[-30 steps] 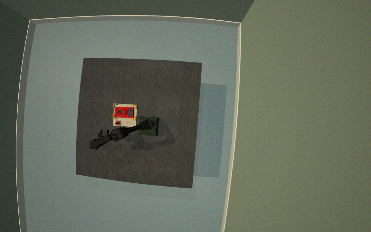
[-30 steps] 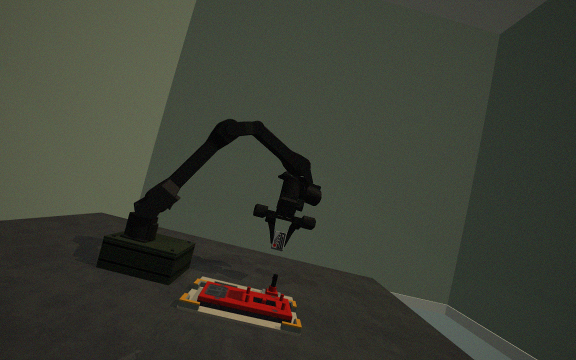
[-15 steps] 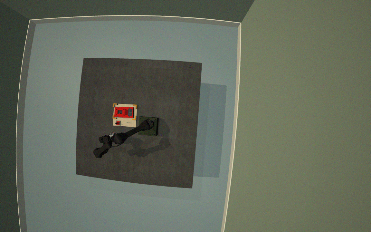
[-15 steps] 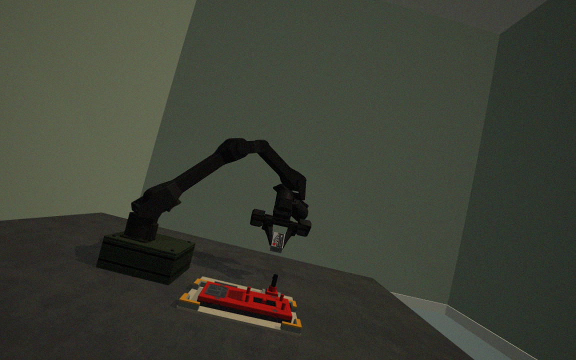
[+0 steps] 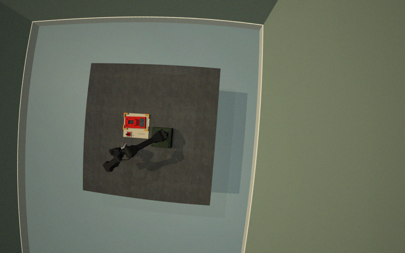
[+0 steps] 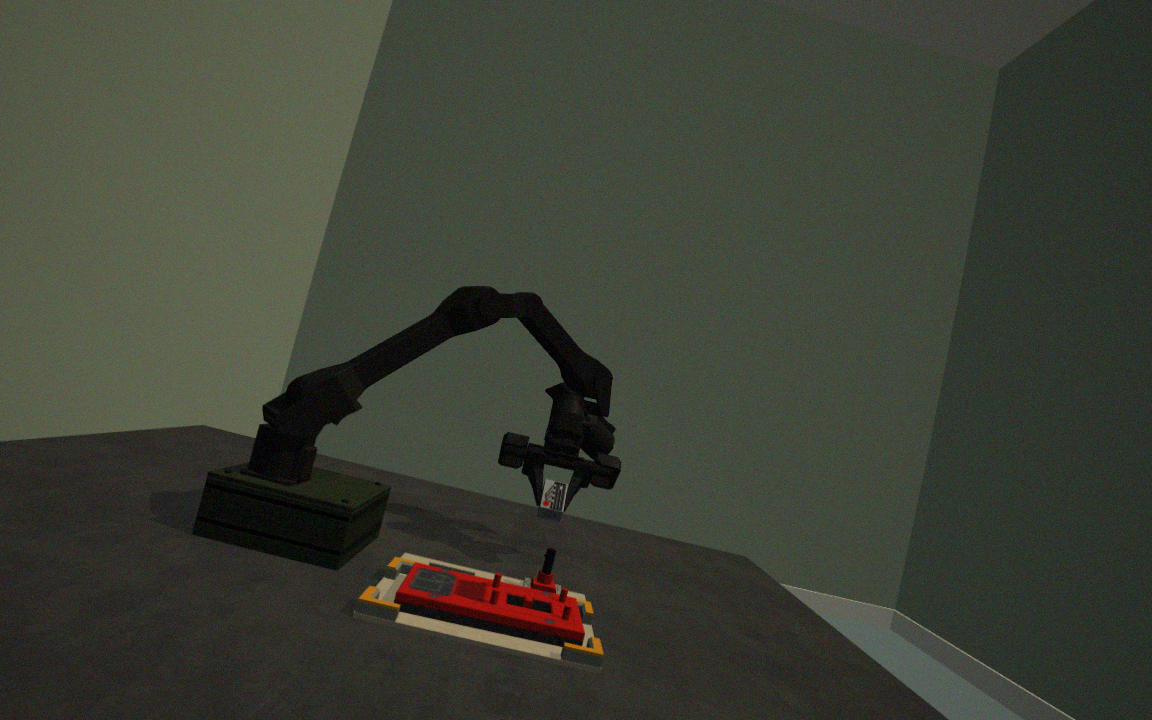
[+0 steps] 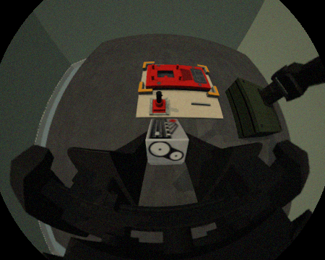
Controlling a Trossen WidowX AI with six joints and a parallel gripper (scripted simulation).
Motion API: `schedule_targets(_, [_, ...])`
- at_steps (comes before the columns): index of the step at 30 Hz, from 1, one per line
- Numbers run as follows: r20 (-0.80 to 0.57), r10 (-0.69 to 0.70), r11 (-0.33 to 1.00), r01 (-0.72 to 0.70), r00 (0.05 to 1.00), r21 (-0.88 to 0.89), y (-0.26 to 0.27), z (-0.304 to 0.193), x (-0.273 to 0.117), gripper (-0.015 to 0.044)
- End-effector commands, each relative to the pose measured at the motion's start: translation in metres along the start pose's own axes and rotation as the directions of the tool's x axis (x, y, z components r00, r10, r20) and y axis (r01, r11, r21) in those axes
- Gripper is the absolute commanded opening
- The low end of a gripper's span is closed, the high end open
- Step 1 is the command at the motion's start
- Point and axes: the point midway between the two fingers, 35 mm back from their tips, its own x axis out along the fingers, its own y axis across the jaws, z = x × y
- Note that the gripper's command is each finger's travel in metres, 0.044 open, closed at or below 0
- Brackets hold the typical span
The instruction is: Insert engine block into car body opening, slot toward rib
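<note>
My gripper (image 6: 551,504) (image 7: 165,134) is shut on the engine block (image 5: 123,145) (image 6: 554,493) (image 7: 166,152), a light grey block with two printed pulleys on one side and dark pipes and a red spot on top. It hangs in the air, off the board's near side in the wrist view. No slot is visible on the faces shown. The red car body (image 5: 137,121) (image 6: 448,605) (image 7: 184,85) lies flat. Its dark, empty opening (image 5: 130,122) (image 7: 165,74) has a small red projection at the near edge in the wrist view.
The cream board (image 5: 139,138) (image 6: 479,637) (image 7: 184,113) has orange corner brackets around the car body. A red piece with an upright black peg (image 5: 128,134) (image 6: 548,565) (image 7: 159,102) stands on it. The green base box (image 5: 156,144) (image 6: 271,532) (image 7: 247,108) stands beside the board.
</note>
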Motion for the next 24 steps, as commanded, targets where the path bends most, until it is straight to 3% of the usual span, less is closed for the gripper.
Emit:
schedule_targets(1, [0.011, -0.004, 1.000, 0.004, 1.000, -0.011, -0.001, -0.005, 0.008, 0.0000])
schedule_targets(24, [0.011, -0.004, 1.000, 0.004, 1.000, -0.011, -0.001, -0.027, 0.033, 0.0000])
